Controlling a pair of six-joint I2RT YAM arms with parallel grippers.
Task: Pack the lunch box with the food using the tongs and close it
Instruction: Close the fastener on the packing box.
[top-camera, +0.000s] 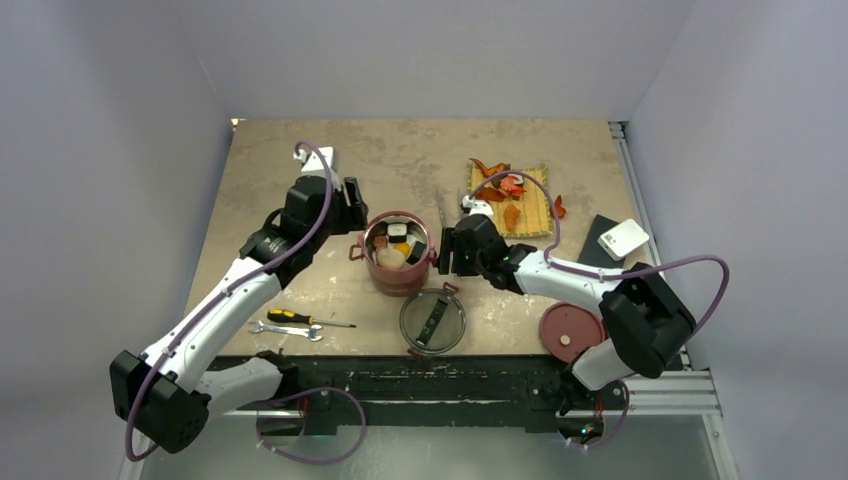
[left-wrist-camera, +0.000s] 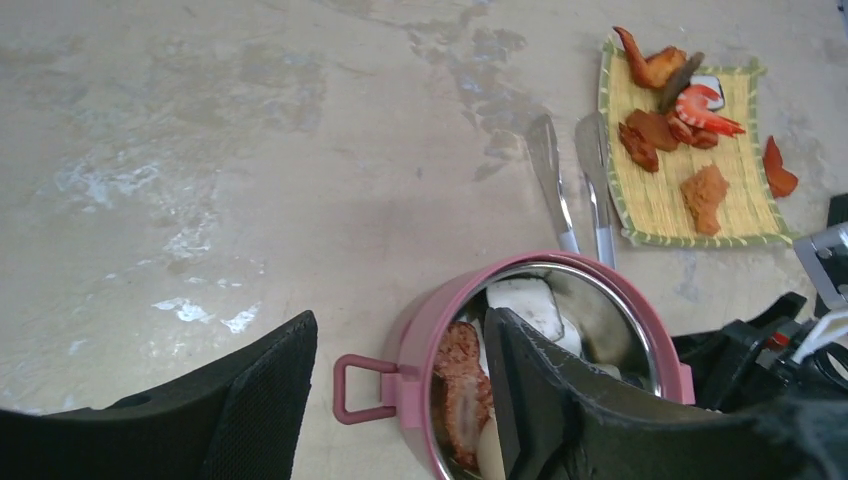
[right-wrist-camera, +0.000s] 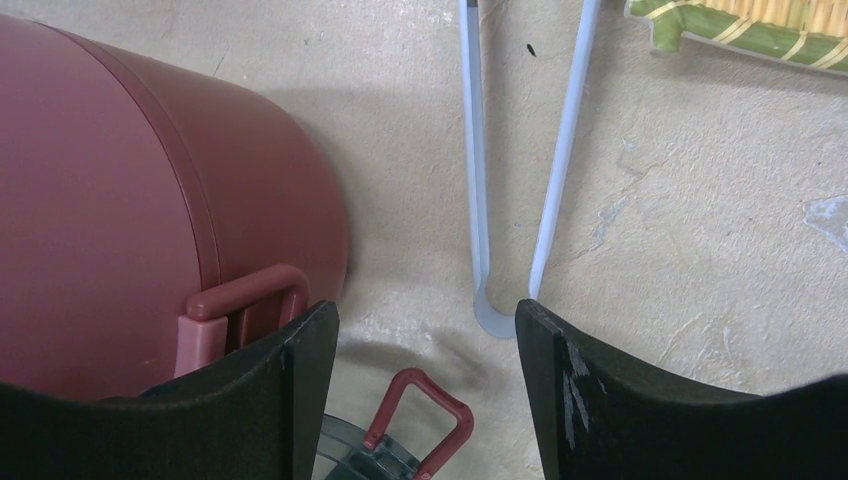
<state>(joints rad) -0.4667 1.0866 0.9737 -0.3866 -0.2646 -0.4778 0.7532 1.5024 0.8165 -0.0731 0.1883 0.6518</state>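
The lunch box stands mid-table as a stack of dusty-red bowls, its top bowl uncovered. Food lies in it: a brown fried piece and a white cube. My left gripper is open above and to the left of the box. The tongs lie flat on the table behind the box. My right gripper is open, with the tongs' joined end just ahead of its fingertips and the lunch box at its left.
A yellow woven mat carries orange, red and brown food pieces. The dark see-through top lid lies in front of the box, a red disc lid to its right. A screwdriver and wrench lie front left.
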